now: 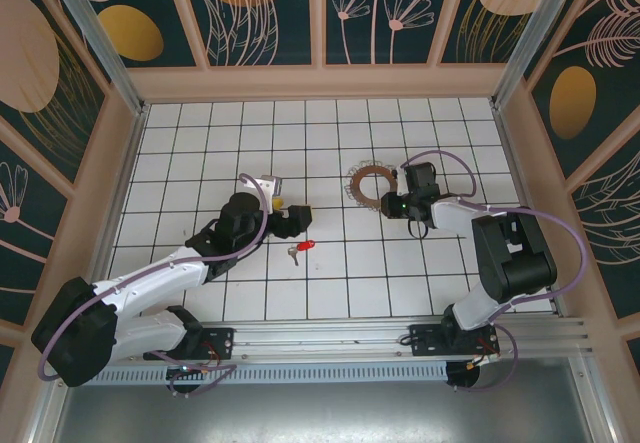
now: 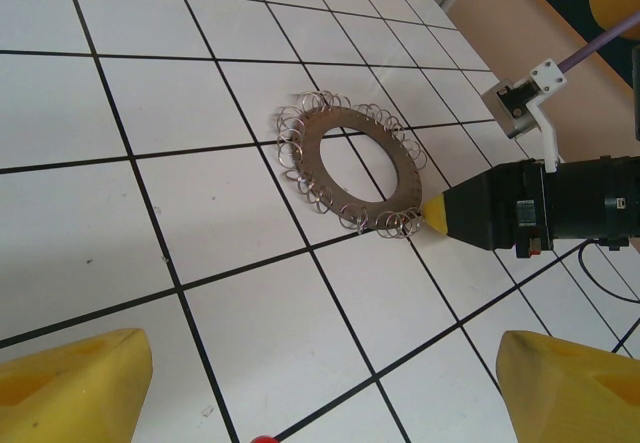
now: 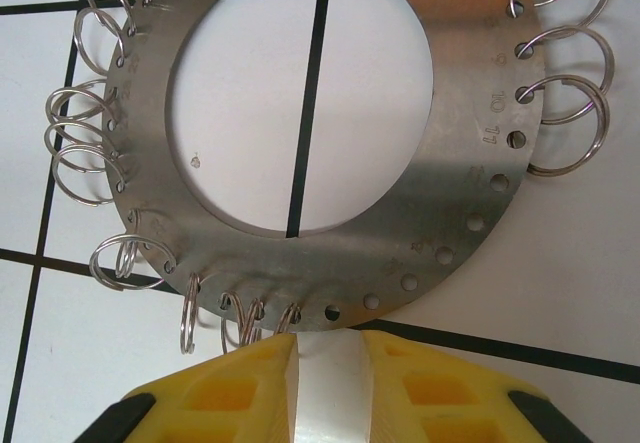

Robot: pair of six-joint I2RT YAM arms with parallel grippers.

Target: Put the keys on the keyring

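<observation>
The keyring (image 1: 368,183), a flat brown ring fringed with thin wire loops, lies on the white tiles right of centre. In the right wrist view the keyring (image 3: 330,263) lies just ahead of my right gripper (image 3: 325,353). Its yellow fingertips (image 3: 240,383) stand a narrow gap apart with bare tile between them, touching the ring's near rim. The key (image 1: 299,250), red head and small silver blade, lies just in front of my left gripper (image 1: 292,221). My left gripper (image 2: 320,388) is wide open, with the key's red head (image 2: 263,439) at the bottom edge and the keyring (image 2: 350,168) beyond.
The tiled floor (image 1: 200,153) is boxed in by low beige walls (image 1: 320,81). In the left wrist view my right gripper (image 2: 437,215) reaches the ring from the right. A purple cable (image 1: 440,158) loops over the right arm near the ring.
</observation>
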